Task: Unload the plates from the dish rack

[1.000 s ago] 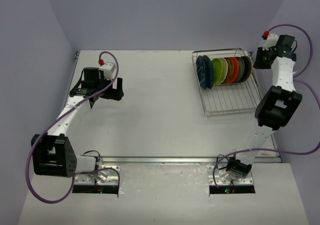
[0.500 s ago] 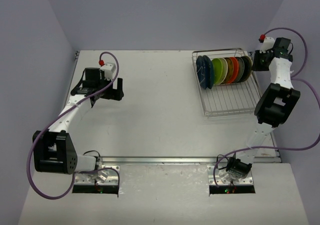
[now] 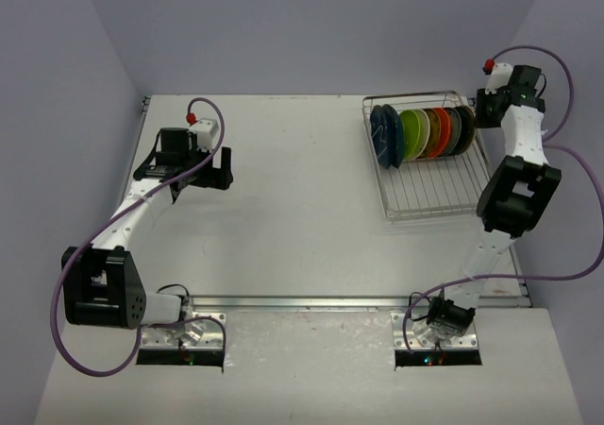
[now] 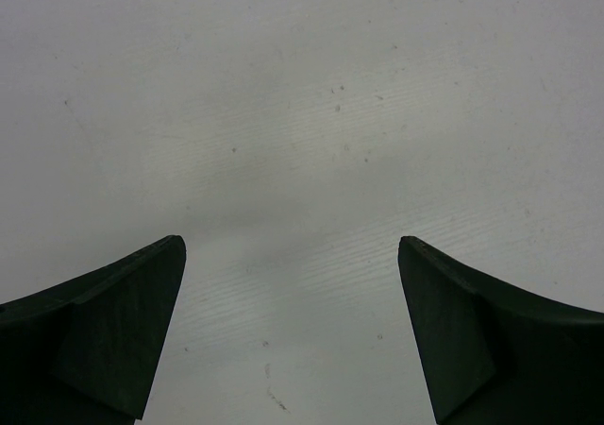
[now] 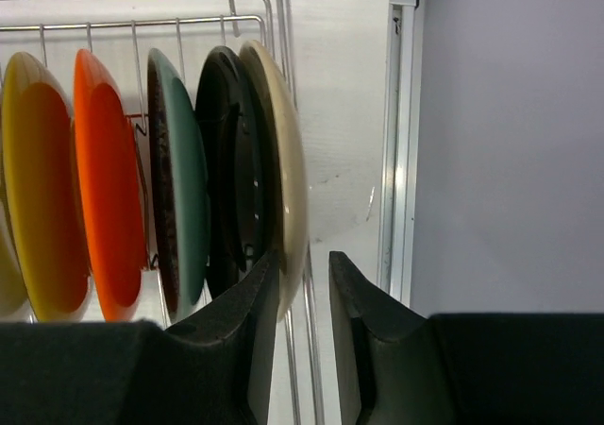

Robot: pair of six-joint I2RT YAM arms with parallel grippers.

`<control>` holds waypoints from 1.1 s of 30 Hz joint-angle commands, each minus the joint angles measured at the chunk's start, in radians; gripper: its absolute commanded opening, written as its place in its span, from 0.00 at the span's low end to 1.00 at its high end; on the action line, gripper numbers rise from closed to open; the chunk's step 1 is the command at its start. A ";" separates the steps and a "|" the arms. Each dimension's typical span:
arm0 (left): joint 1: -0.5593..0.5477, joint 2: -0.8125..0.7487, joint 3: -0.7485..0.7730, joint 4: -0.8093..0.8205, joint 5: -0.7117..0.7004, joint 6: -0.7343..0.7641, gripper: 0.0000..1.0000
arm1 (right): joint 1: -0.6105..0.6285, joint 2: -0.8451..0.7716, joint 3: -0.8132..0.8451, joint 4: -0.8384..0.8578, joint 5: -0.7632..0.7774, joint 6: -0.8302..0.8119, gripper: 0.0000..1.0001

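The dish rack (image 3: 444,198), a silver wire basket, stands at the back right with several plates (image 3: 425,134) upright in a row. My right gripper (image 3: 483,113) is at the row's right end. In the right wrist view its jaws (image 5: 304,255) are open by a narrow gap and straddle the rim of the last plate, a beige one (image 5: 288,161). The left finger is against that rim and the right finger stands apart from it. Behind it stand a black plate (image 5: 231,161), a teal plate (image 5: 184,189) and an orange-red plate (image 5: 104,189). My left gripper (image 3: 222,170) hangs open over bare table (image 4: 291,241).
The rack's end wire (image 5: 307,349) runs between my right fingers. A metal table edge strip (image 5: 392,161) and the lilac side wall (image 5: 510,142) lie just right of the rack. The back wall is close behind it.
The right wrist has sunk and shifted back toward the rack's right end, and its jaws have narrowed slightly. The left arm has not moved.
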 commanded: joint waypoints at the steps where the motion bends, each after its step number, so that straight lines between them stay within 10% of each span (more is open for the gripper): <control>1: -0.004 0.002 0.013 0.041 -0.010 -0.007 0.93 | 0.061 0.012 -0.003 0.090 0.093 -0.031 0.26; 19: -0.003 0.005 0.015 0.040 -0.021 -0.007 0.94 | 0.085 0.031 0.000 0.093 0.211 -0.043 0.00; 33: -0.003 0.025 0.063 0.016 -0.088 -0.035 1.00 | 0.101 -0.192 -0.060 0.114 0.203 -0.036 0.00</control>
